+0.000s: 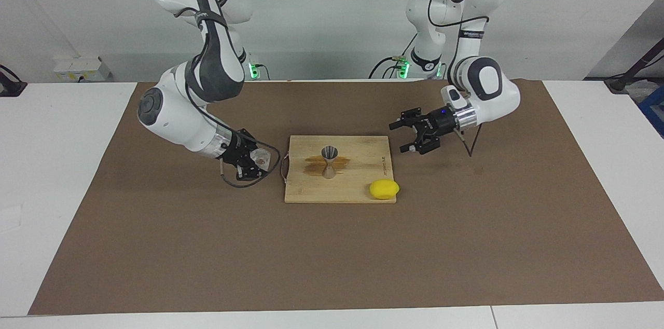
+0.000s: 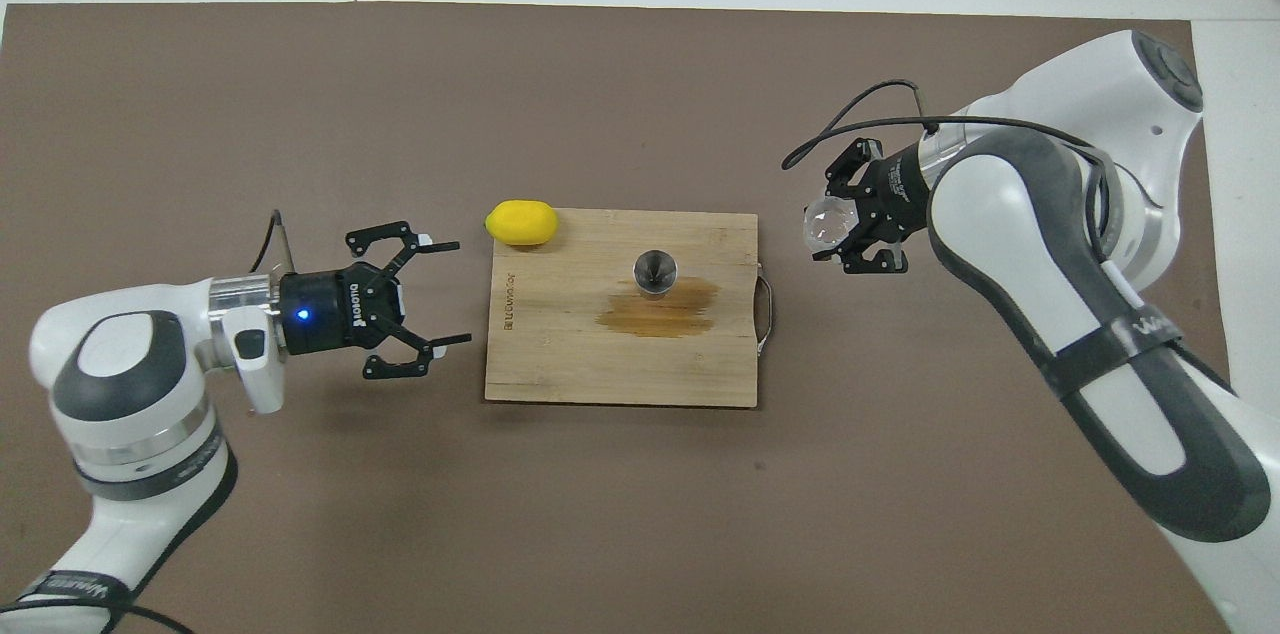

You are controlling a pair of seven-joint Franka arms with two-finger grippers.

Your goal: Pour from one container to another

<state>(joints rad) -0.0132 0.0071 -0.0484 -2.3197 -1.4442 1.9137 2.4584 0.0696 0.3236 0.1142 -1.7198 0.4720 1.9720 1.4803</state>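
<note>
Now R fingers clamp glass cup beside board; jigger upright on it; L fingers spread, empty.

The setting is a robotics laboratory: two white articulated robot arms stand at a white table covered by a brown paper mat, against a bare white wall.

Glossy white arms with dark grey joint panels, silver wrist rings, looping black cables, black skeletal claws
</note>
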